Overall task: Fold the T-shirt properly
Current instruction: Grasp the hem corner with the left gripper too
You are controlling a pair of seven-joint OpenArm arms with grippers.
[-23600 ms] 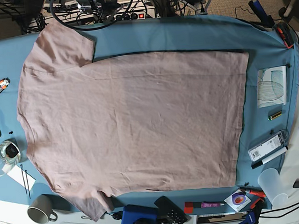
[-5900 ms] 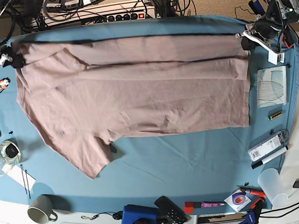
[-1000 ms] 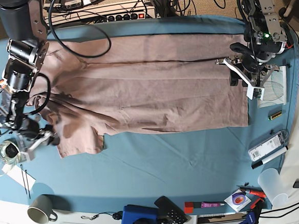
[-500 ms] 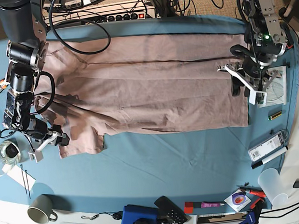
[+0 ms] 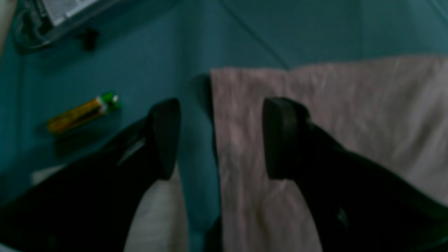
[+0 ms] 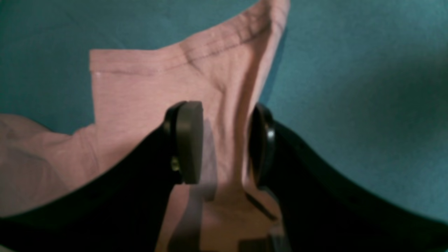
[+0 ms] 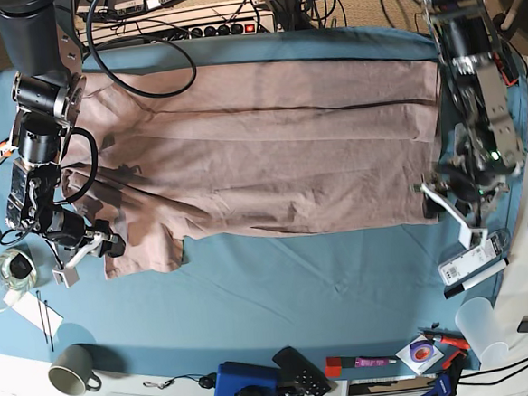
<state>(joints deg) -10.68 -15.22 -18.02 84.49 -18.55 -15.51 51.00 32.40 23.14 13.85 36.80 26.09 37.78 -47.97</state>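
The mauve T-shirt [image 7: 261, 153] lies folded lengthwise into a wide band on the blue-teal table cloth [image 7: 297, 286]. A sleeve [image 7: 145, 247] sticks out at the lower left. My left gripper [image 7: 441, 208] hovers at the shirt's lower right corner. In the left wrist view it [image 5: 220, 140] is open, straddling the shirt's side edge [image 5: 224, 115]: one finger over the cloth, one over the fabric. My right gripper [image 7: 91, 254] is at the sleeve. It [image 6: 224, 147] is open there, and a raised crease of the sleeve [image 6: 157, 87] runs between its pads.
A yellow-green battery [image 5: 82, 112] lies just right of the shirt corner, by a boxed item [image 7: 472, 260] and marker. A printed card [image 7: 480, 151], plastic cup [image 7: 483, 323], mug [image 7: 72, 370], tape roll [image 7: 15, 267] and blue device [image 7: 245, 385] ring the cloth.
My left gripper has moved from the middle of the shirt's right edge to its lower right corner and opened wider. The right gripper has shifted slightly onto the sleeve.
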